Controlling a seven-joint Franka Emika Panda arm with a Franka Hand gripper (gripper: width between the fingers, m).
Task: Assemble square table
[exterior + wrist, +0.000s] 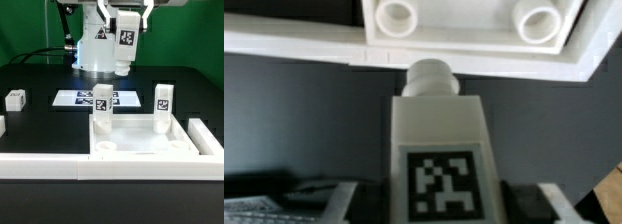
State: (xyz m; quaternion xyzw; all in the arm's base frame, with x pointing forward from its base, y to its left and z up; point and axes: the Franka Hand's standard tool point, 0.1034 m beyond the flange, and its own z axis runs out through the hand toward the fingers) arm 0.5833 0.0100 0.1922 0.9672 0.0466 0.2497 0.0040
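Note:
The white square table top [140,148] lies at the front centre with its rim up. Two tagged legs [102,100] [163,98] stand upright in its far corners. A loose leg block [14,98] lies on the exterior view's left. My gripper [127,38] hangs high above the table's back, shut on another tagged leg [126,36]. In the wrist view this leg [441,150] sits between my fingers [342,200], with its round peg [432,75] towards the table top [455,45] and two empty sockets [397,15] [544,20].
The marker board [75,98] lies flat behind the table top. The long white border rail [40,168] runs along the front and up the exterior view's right side [205,135]. The robot base [100,50] stands at the back.

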